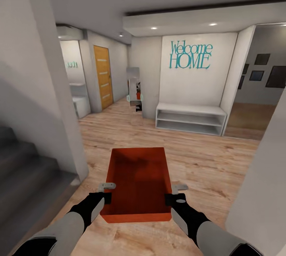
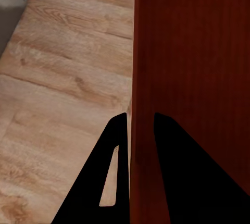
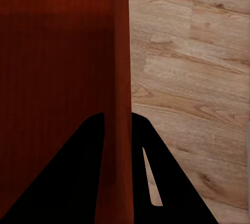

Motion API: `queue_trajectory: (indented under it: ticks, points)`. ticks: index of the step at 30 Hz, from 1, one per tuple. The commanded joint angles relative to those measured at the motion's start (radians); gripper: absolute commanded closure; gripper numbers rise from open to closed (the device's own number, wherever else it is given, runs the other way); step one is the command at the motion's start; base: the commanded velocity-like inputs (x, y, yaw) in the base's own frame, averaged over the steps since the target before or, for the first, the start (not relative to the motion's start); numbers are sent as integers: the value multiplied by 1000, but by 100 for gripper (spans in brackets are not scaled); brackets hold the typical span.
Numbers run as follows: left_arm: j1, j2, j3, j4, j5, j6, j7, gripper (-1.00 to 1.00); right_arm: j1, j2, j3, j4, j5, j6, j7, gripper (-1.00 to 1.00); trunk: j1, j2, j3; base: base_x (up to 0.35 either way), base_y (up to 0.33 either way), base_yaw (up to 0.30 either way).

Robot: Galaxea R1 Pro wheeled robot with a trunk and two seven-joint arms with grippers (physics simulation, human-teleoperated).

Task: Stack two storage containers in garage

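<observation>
Light wood plank floor (image 1: 206, 164) runs through an entry hall with white walls. Far wall carries teal "Welcome HOME" lettering (image 1: 190, 55) above a low white shelf bench (image 1: 190, 118). Wood door (image 1: 103, 76) at left rear, narrow mirror (image 1: 134, 91) beside it. Dark grey stairs (image 1: 28, 168) at near left, a white wall corner (image 1: 59, 89) next to them. Opening at right leads to a room with dark frames (image 1: 262, 71) on a grey wall.

Both arms reach forward and low, roughly parallel, forearms grey, wrists black. Left gripper (image 1: 106, 197) sits on the left side wall of the bin (image 1: 137, 182), right gripper (image 1: 171, 197) on the right side wall, both near the bin's near end. In the left wrist view the left gripper (image 2: 140, 122) has one finger each side of the red wall (image 2: 187, 78), clamped on it; plank floor shows under it. Right wrist view is the same: right gripper (image 3: 115, 117) straddles the bin wall (image 3: 62, 52) and pinches it.

Bin is orange-red, open-topped, nothing in it, held off the floor between the arms, centred in front of the robot. Long axis points straight away from the robot toward the far wall; short near edge faces the robot. Looks about level.
</observation>
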Motion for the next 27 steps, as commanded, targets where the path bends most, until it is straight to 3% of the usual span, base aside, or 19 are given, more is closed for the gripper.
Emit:
queue_trajectory:
  ticks: [1,27]
  points:
    - [0,13,0,0,5,6,5,100,-2,-1,-14,-38,3,-13,-4,100,1,-2,-2,324,0,0]
    - [0,13,0,0,5,6,5,100,-2,-2,-14,-38,3,-13,-4,100,1,-2,-2,324,0,0]
